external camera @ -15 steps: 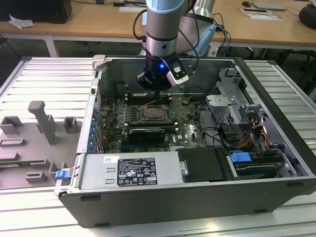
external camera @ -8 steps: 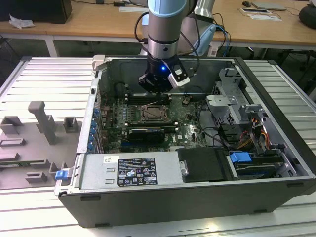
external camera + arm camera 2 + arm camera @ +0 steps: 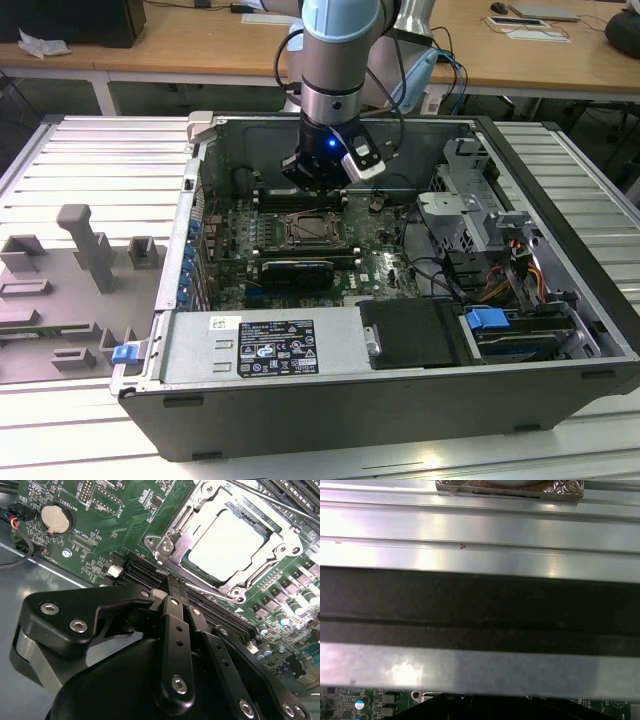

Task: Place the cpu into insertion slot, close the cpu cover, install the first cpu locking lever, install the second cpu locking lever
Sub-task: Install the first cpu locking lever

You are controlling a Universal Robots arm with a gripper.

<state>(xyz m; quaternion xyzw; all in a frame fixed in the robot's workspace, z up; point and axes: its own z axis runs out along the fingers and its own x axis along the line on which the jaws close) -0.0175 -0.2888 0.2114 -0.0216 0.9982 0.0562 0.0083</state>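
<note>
In the second wrist view the cpu (image 3: 225, 545) lies flat in the insertion slot (image 3: 186, 556), its pale metal top showing through the window of the cpu cover (image 3: 172, 537), which lies down over it. A thin metal lever rod (image 3: 272, 501) runs along the far side of the socket. My gripper (image 3: 171, 587) hovers just beside the socket over the black memory slots (image 3: 145, 572), fingers shut together with nothing between them. In the exterior view the gripper (image 3: 320, 190) hangs inside the open case just behind the socket (image 3: 315, 230).
The open computer case (image 3: 330, 400) lies on a ribbed metal table (image 3: 80, 160). A black graphics card (image 3: 295, 270) sits in front of the socket, and a drive cage and cables (image 3: 480, 260) stand at the exterior view's right. Grey fixtures (image 3: 90, 250) stand at the left.
</note>
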